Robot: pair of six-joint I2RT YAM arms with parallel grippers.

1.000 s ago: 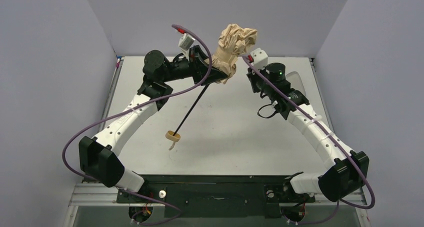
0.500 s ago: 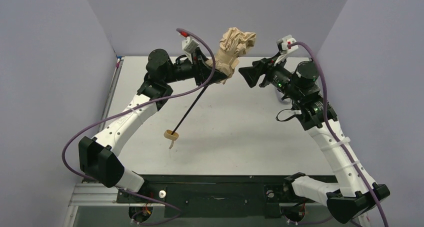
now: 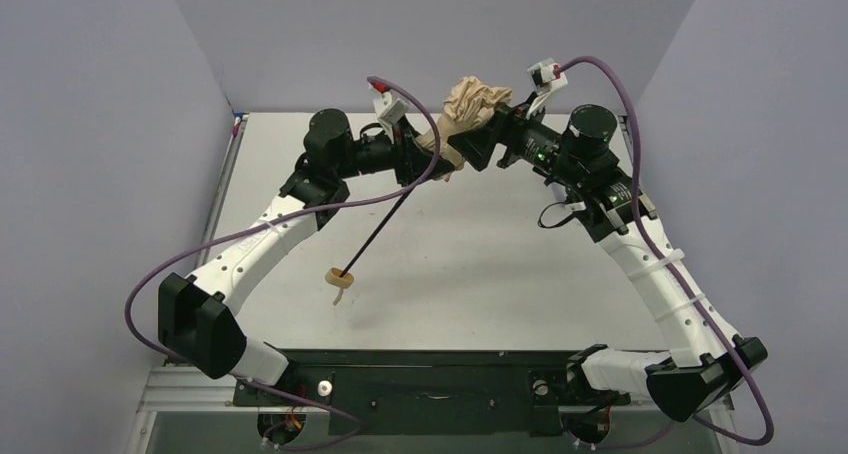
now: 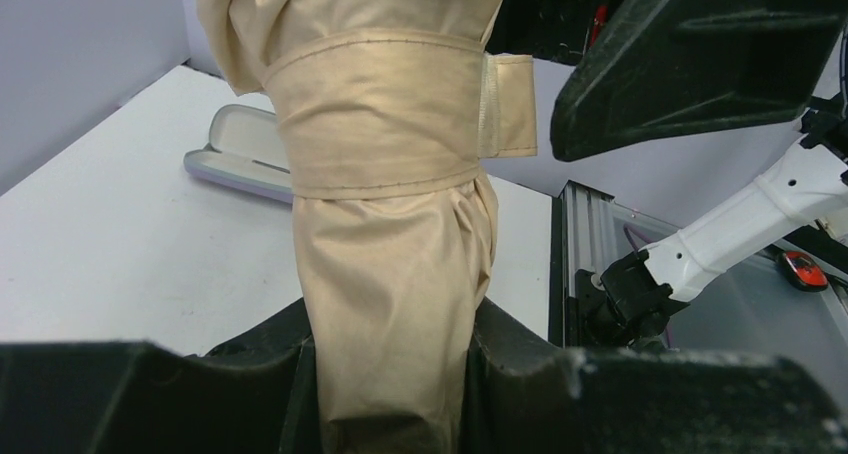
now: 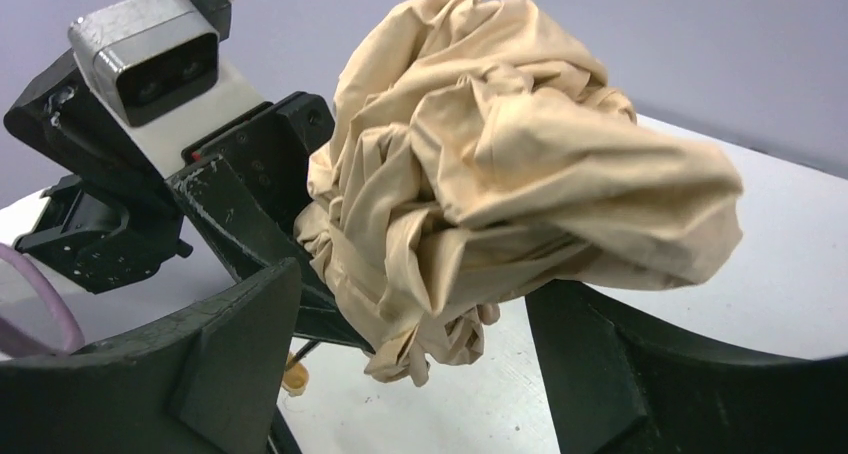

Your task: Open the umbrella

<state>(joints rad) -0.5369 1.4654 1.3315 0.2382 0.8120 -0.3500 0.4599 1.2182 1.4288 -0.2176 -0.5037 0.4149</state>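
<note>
We are looking at two arms, the left arm (image 3: 250, 246) and the right arm (image 3: 662, 274), each wearing white shells between black joints. Purple cables (image 3: 128, 309) are looping from six o'clock up to white wrist cameras (image 5: 148, 56) carrying red tags.

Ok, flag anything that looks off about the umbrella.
The umbrella is held aloft by the left gripper with its shaft extended. Yet its strap is fastened round the canopy, whose free end is a crumpled wad. Its handle hangs at the low end.
</note>
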